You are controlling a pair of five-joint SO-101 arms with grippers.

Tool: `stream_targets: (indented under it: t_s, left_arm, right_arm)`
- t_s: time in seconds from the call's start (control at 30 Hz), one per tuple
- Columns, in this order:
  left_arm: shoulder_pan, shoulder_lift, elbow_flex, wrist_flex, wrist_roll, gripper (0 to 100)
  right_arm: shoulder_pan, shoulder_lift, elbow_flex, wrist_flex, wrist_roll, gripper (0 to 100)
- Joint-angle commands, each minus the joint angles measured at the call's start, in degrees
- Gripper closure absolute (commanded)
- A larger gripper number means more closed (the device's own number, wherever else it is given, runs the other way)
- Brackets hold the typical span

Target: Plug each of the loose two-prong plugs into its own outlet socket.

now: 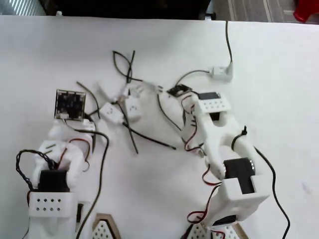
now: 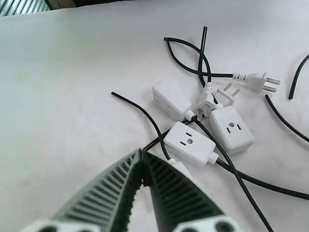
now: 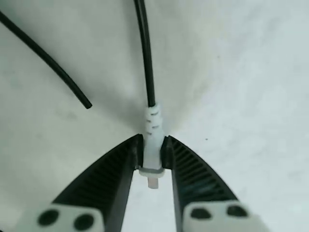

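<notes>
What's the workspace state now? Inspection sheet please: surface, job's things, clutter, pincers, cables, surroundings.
surface: white table, no spills seen.
job's things: three outlet sockets bunched mid-table, two showing empty slots; three loose plugs lying beside them; a fourth plug held by the right arm.
clutter: nothing seen.
pincers: left pincer shut, empty, just short of the sockets; right pincer shut on the fourth plug's body.
cables: black cables cross among the sockets; one free cable end lies near the right pincer.
surroundings: floor past the far table edge; a red object at the corner.
</notes>
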Motion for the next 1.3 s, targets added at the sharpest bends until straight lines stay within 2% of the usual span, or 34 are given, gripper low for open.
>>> stream_targets:
  t_s: [0.0, 0.17, 0.4, 0.6, 0.87, 1.27]
  left_arm:
    - [-0.04, -1.19, -0.62, -1.49, 0.26, 97]
    - [-0.04, -1.19, -0.62, -1.49, 0.26, 97]
    - [0.04, -1.19, -0.62, -1.49, 0.26, 97]
    - [1.45, -1.19, -0.53, -1.32, 0.09, 97]
    - [1.36, -1.19, -0.53, -1.32, 0.18, 97]
    - [1.36, -1.19, -0.53, -1.32, 0.09, 97]
  right_arm:
    - [1.27, -2.15, -2.20, -0.22, 0.44, 93.5]
    - [1.63, -1.45, -1.23, -0.13, 4.04, 95.8]
    - [4.53, 1.36, -2.46, -0.22, 4.31, 98.1]
    - [3.65, 2.86, -2.46, 0.13, 4.40, 97.7]
    - [3.91, 3.12, -5.89, 6.64, 4.13, 96.1]
    - [3.56, 3.21, -3.69, 6.81, 4.40, 96.1]
